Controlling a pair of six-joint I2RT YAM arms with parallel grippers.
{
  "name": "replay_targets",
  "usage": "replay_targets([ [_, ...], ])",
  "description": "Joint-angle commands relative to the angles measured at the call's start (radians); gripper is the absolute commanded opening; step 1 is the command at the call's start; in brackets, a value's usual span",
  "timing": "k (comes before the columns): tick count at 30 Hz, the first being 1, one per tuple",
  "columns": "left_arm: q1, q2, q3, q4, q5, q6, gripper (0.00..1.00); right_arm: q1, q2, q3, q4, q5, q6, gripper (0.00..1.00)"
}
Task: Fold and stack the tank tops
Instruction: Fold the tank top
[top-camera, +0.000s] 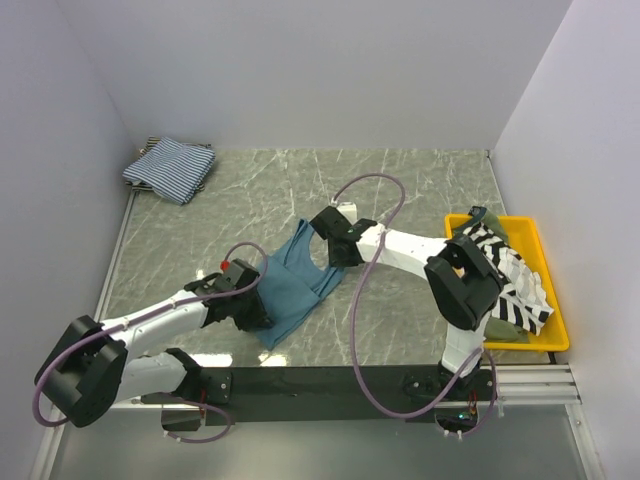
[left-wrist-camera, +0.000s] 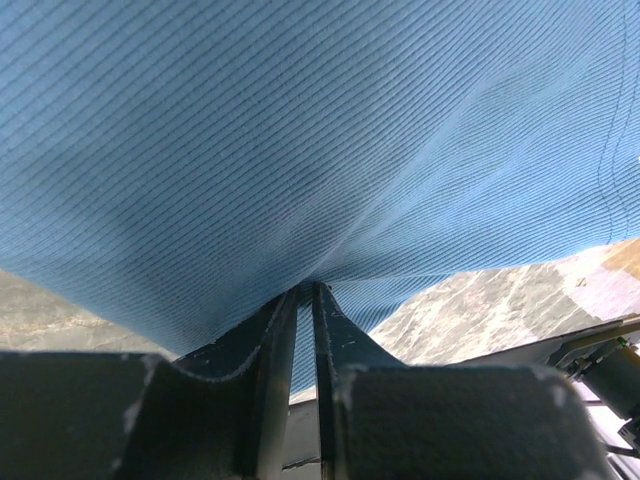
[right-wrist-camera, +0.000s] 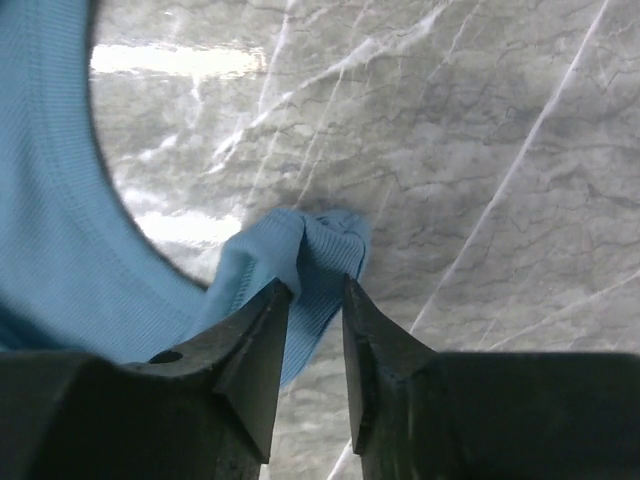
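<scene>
The teal-blue tank top (top-camera: 295, 285) lies partly spread on the marble table, near the middle. My left gripper (top-camera: 250, 303) is shut on its lower left part; in the left wrist view (left-wrist-camera: 305, 292) the teal cloth (left-wrist-camera: 300, 140) hangs over the pinched jaws. My right gripper (top-camera: 337, 247) is at the top's right shoulder strap. In the right wrist view (right-wrist-camera: 317, 287) the jaws stand a little apart around the bunched strap (right-wrist-camera: 320, 240). The fine blue-and-white striped top (top-camera: 170, 168) lies folded at the back left. The black-and-white striped top (top-camera: 510, 275) and the olive-green one (top-camera: 497, 333) lie in the yellow tray (top-camera: 557, 318).
The yellow tray sits at the right table edge, beside the right arm's base. Grey walls close in the left, back and right sides. A metal rail (top-camera: 540, 380) runs along the near edge by the arm bases.
</scene>
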Motion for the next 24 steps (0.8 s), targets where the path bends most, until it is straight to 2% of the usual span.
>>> replay_targets([
  [1,0.000,-0.008,-0.029,-0.080,0.000,0.034,0.19,-0.006,-0.114,-0.019,0.051,-0.023,0.010,0.37],
  [4,0.000,-0.039,-0.009,-0.094,-0.003,0.043,0.23,0.003,-0.191,-0.063,0.072,-0.044,0.024,0.38],
  [8,-0.007,-0.123,0.057,-0.099,0.005,0.086,0.39,0.009,-0.268,-0.137,0.133,-0.083,0.053,0.39],
  [11,-0.017,-0.163,0.144,-0.086,-0.007,0.133,0.48,0.008,-0.303,-0.183,0.163,-0.095,0.071,0.39],
  [13,-0.031,-0.140,0.224,-0.086,-0.039,0.162,0.50,0.008,-0.324,-0.209,0.186,-0.107,0.080,0.39],
  [16,-0.109,-0.061,0.331,-0.091,-0.090,0.221,0.51,0.008,-0.340,-0.235,0.210,-0.142,0.088,0.40],
  [17,-0.166,-0.030,0.386,-0.100,-0.143,0.242,0.50,0.008,-0.344,-0.240,0.222,-0.152,0.088,0.40],
  [19,-0.212,0.069,0.429,-0.118,-0.188,0.265,0.50,0.011,-0.354,-0.261,0.232,-0.174,0.099,0.39],
  [24,-0.322,0.206,0.521,-0.143,-0.335,0.314,0.51,0.005,-0.393,-0.327,0.281,-0.204,0.133,0.39],
])
